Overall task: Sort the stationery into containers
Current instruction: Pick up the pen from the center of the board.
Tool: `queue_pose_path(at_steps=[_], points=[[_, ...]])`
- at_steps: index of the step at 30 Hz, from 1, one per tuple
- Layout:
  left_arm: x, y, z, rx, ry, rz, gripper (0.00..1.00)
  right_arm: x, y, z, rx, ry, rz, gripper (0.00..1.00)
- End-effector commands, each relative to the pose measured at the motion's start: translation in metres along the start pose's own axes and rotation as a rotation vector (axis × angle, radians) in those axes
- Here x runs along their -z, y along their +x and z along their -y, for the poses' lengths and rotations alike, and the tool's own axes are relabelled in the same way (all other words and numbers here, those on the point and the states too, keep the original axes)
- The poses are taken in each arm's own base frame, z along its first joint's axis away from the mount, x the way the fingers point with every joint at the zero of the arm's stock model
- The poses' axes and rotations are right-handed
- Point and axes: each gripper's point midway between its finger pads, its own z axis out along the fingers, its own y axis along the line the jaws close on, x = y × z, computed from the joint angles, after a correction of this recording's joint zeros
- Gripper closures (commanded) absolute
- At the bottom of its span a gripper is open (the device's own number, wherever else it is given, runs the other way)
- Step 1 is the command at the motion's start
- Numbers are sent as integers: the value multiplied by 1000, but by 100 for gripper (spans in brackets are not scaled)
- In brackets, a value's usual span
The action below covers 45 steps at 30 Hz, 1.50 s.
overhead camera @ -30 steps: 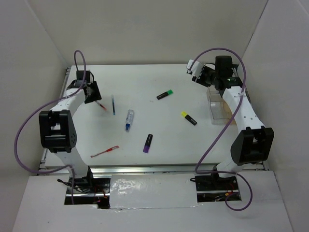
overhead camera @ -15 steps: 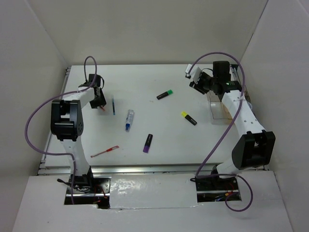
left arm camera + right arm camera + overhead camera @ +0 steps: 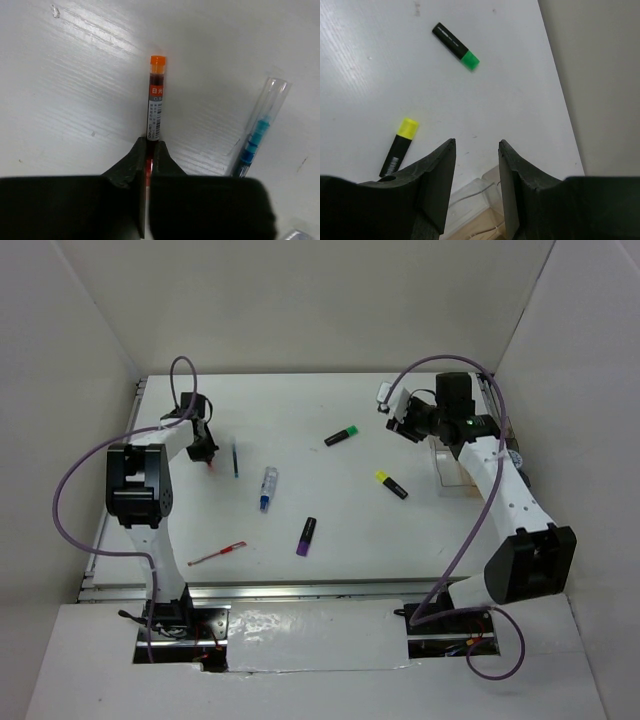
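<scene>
My left gripper (image 3: 150, 142) is shut on a thin red pen (image 3: 155, 100) lying on the white table, the pen's orange end pointing away from the fingers. From above, the same gripper (image 3: 207, 452) sits at the far left, with a blue pen (image 3: 235, 457) just to its right. My right gripper (image 3: 476, 144) is open and holds nothing, hanging by the far left corner of the clear container (image 3: 470, 200). This box (image 3: 452, 465) stands at the far right. Green (image 3: 342, 435), yellow (image 3: 391, 485) and purple (image 3: 306, 536) highlighters lie loose.
A white-blue tube (image 3: 268, 488) lies mid-table and a second red pen (image 3: 217, 554) lies near the front left. White walls close in the table on three sides. Purple cables loop off both arms.
My left arm has reached down to the red pen and its jaws have closed on it. The right gripper has drifted left and lower, still open.
</scene>
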Motion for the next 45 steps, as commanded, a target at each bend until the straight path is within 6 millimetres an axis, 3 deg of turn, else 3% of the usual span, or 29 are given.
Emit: queue_pose_path(at_steps=[1, 4, 5, 6, 8, 9, 11, 12, 14, 15, 17, 18, 22, 28, 32, 37, 45], points=[[-6, 25, -1, 12, 69, -95, 100, 20, -34, -14, 82, -11, 102, 54], [8, 25, 5, 9, 140, -102, 100, 28, -51, -27, 158, -4, 164, 53], [17, 28, 16, 3, 220, -117, 100, 24, -54, -43, 177, -31, 187, 53], [26, 27, 24, 2, 272, -122, 100, 34, -68, -42, 237, 8, 232, 54], [62, 16, 39, 18, 415, -109, 100, 33, -73, -61, 291, -10, 265, 53], [86, 20, 59, 29, 557, -152, 100, 41, -93, -69, 368, 7, 327, 53], [132, 17, 78, 31, 739, -151, 100, 41, -101, -87, 425, -5, 371, 53], [167, 20, 91, 13, 863, -169, 100, 48, -121, -93, 486, 18, 432, 53], [200, 35, 105, -16, 980, -218, 100, 49, -132, -106, 528, 18, 477, 53], [229, 48, 116, -50, 1085, -265, 100, 52, -146, -116, 574, 24, 528, 53], [253, 67, 121, -82, 1169, -335, 100, 59, -164, -121, 634, 60, 593, 53], [273, 91, 131, -121, 1244, -428, 100, 60, -174, -132, 664, 49, 632, 53], [314, 136, 134, -200, 1388, -547, 100, 55, -187, -155, 805, 73, 688, 53], [340, 178, 133, -259, 1442, -625, 100, 46, -183, -179, 937, 33, 694, 53], [348, 210, 134, -329, 1447, -689, 100, 41, -175, -196, 980, -52, 673, 54], [353, 217, 140, -363, 1458, -712, 100, 35, -167, -219, 965, -169, 651, 54], [358, 219, 148, -397, 1469, -735, 100, 30, -169, -233, 970, -234, 636, 54]])
